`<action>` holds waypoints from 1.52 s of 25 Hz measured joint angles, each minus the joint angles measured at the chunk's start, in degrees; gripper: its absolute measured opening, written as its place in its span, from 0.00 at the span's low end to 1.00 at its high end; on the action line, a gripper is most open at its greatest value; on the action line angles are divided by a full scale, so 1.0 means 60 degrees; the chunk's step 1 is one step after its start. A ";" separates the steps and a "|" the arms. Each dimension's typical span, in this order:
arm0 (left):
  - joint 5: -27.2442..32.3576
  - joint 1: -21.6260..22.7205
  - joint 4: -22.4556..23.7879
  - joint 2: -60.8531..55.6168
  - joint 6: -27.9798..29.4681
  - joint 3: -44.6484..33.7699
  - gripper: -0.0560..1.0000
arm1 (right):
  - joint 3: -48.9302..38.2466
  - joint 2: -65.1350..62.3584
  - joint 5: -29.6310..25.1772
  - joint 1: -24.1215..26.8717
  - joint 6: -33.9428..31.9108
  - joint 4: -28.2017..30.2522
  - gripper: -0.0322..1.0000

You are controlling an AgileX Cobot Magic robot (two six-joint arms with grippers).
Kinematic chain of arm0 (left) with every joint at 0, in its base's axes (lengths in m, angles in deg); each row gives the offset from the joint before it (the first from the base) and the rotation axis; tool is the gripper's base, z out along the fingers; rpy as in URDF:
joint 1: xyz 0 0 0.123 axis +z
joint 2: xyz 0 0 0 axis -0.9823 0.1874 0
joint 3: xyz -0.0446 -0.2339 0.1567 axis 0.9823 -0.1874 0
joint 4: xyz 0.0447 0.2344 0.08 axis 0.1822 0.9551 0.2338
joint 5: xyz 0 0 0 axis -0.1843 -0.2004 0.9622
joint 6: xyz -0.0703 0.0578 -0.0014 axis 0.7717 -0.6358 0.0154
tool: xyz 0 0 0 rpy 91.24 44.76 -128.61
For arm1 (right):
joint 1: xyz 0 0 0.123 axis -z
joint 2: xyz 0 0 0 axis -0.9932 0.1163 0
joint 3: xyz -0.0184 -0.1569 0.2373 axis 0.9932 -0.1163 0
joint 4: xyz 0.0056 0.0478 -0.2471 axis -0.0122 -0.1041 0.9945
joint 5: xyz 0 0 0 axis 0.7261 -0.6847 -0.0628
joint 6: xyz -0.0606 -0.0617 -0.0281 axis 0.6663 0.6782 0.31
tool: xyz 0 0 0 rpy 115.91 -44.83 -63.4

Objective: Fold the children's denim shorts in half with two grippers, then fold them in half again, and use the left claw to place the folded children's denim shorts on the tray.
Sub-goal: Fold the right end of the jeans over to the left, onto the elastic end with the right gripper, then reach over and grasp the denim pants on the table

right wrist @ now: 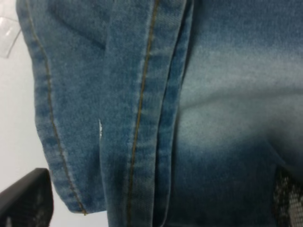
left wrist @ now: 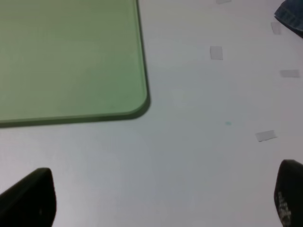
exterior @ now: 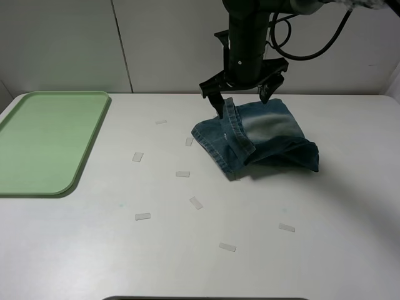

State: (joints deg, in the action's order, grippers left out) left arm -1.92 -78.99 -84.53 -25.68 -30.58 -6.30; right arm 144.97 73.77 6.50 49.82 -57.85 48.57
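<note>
The smooth white table (exterior: 312,250) carried a flat pale-green plastic tray (exterior: 37,144) with round corners at the far left. The faded denim shorts (exterior: 262,137) lay bunched right of centre. Over their far edge the right gripper (exterior: 241,103) held its jaws apart. The left gripper (left wrist: 161,198), near the tray, also had its jaws wide apart.

Shorts (exterior: 269,131): faded denim cloth, stitched seams. Tray (exterior: 44,144): smooth pale-green plastic. Table (exterior: 187,262): matt white.

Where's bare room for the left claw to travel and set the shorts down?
The tray is entirely bare. Between tray and shorts the table holds only flat tape strips, easy passage. In front of the shorts, near-right table is almost bare. Crowded: far middle, right gripper over the shorts.
</note>
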 joint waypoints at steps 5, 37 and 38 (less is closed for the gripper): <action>0.0000 0.0000 0.0000 0.0000 0.0000 0.0000 0.91 | 0.0000 -0.0432 0.0000 0.0000 0.0000 0.0278 0.70; -0.0010 0.0000 0.0000 0.0000 -0.0010 0.0000 0.91 | -0.3845 -0.4956 0.0076 0.0061 0.2179 -0.0007 0.70; -0.0010 0.0000 0.0000 0.0000 -0.0010 0.0000 0.91 | -0.3906 -0.4704 0.0276 0.0157 0.2064 0.0156 0.70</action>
State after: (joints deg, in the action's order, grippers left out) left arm -1.98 -78.99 -84.53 -25.68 -30.64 -6.30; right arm 121.54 45.54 8.15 50.76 -45.47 49.50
